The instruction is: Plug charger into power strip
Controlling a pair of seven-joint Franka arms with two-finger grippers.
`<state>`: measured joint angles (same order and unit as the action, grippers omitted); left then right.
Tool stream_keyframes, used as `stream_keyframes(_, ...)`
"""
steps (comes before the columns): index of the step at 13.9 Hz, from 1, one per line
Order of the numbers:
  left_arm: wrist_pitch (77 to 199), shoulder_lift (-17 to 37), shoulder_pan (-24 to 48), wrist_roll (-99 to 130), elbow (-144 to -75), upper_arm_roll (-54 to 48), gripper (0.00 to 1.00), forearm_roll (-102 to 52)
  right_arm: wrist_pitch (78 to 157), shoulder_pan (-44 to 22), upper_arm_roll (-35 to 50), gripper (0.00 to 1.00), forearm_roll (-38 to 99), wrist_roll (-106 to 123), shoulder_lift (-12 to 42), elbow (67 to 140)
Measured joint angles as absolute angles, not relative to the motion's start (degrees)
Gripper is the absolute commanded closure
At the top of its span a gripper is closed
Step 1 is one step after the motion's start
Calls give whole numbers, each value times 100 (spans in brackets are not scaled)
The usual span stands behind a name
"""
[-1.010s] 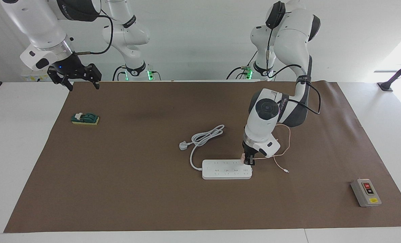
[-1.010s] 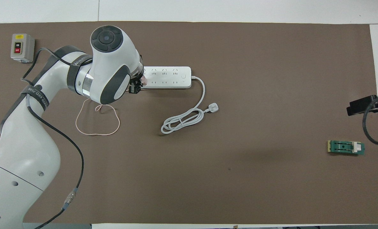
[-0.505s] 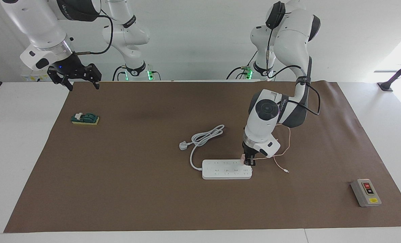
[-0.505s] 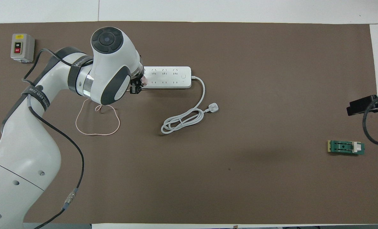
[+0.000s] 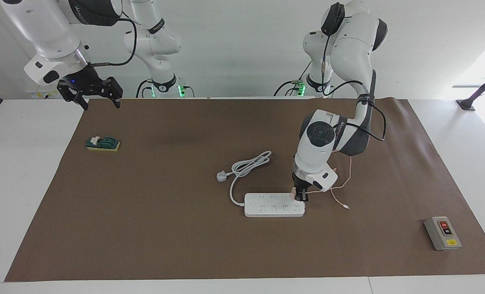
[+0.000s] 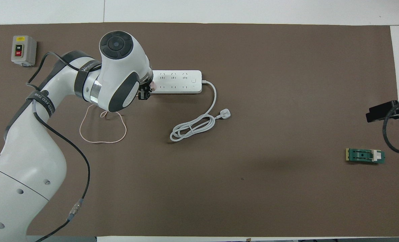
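The white power strip lies flat on the brown mat. My left gripper points down at the strip's end toward the left arm's end of the table, shut on the small pale-pink charger, which sits at the strip's top face. The charger's thin pink cable loops on the mat near the left arm. My right gripper waits raised over the mat's edge, open and empty; only its tip shows in the overhead view.
The strip's thick white cord coils nearer to the robots, ending in a white plug. A grey switch box stands toward the left arm's end. A green block lies toward the right arm's end.
The left arm's wrist shifted slightly toward the strip, with the gripper and charger staying at the strip's end. The right arm has not moved.
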<state>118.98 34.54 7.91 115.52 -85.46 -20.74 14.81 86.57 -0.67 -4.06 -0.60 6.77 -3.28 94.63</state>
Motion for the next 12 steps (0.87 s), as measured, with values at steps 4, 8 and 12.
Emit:
stream_keyframes(4,11918,3470,800,11689,-8564,-2104,100,1649,8657,-67,-406,0,-60,677,-328,9463)
stream_keyframes(8,11916,3469,803,11711,-8567,-2112,36,1690,8657,-67,-406,0,-60,677,-328,9463)
stream_keyframes(12,11992,3471,779,11710,-8557,-2007,0,1849,8657,-67,-406,0,-60,677,-329,9463)
